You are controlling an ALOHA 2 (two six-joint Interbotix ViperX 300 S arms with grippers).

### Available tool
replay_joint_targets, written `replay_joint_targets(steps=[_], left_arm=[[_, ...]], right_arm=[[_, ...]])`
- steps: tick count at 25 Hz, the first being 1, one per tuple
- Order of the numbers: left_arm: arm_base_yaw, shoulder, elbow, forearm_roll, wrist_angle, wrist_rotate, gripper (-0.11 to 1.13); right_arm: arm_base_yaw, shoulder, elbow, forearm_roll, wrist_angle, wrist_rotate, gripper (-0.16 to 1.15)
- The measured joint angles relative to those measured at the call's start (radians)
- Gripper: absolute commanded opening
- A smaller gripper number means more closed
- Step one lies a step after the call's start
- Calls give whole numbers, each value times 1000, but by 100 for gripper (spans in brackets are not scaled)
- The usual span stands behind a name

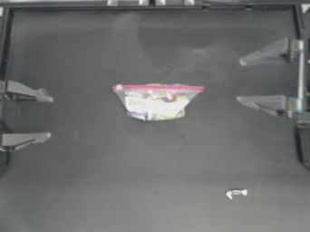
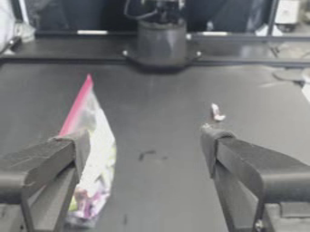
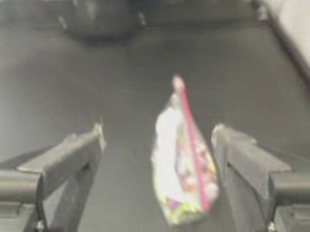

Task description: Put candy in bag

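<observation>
On the table [image 1: 91,181], status: nothing of the task appears done; both items lie apart and untouched.
Bag [image 1: 157,101]: lies flat near the centre, pink-red zip strip along its 12 o'clock edge, coloured sweets showing through. Whether the mouth is open cannot be told.
Candy [image 1: 236,193]: small white wrapped sweet, alone toward 5 o'clock, well apart from the bag.
Left hand [image 1: 37,115]: at the 9 o'clock edge, jaws spread, holding nothing.
Right hand [image 1: 254,81]: at the 3 o'clock edge, jaws spread, holding nothing.
Remaining, by judgement: pick up the candy, open or hold the bag mouth, drop the candy inside.
Risk, by judgement: the candy is tiny and may slip from the pinch.
</observation>
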Motion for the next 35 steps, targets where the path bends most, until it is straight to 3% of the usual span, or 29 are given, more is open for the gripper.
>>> replay_joint_targets(steps=[11,23,35], left_arm=[[5,0,0,-2,2,0,101],[20,0,15,-23,2,-2,101],[21,0,15,-29,2,0,100]], right_arm=[[-29,207,-232,-12,224,-69,99],[-103,457,-446,144,376,-291,99],[-112,683,-655,156,497,-365,99]])
